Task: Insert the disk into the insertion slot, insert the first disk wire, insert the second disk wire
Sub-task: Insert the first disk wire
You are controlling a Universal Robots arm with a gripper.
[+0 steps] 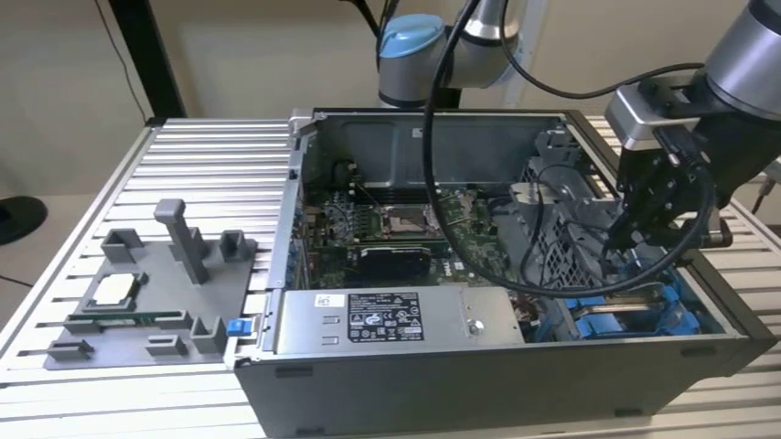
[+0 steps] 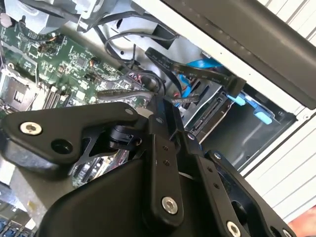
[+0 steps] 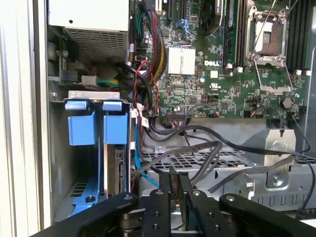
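Now | pincer [image 3: 176,175] fingers closed together, load unclear | above insertion slot [image 1: 610,315] rim

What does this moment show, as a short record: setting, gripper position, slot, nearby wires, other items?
setting: open computer case on a slatted metal table
arm: gripper in the case, above the insertion slot, at the exterior view's right
wires: black wires loose near the gripper
other: grey power-supply box; grey parts tray at the exterior view's left
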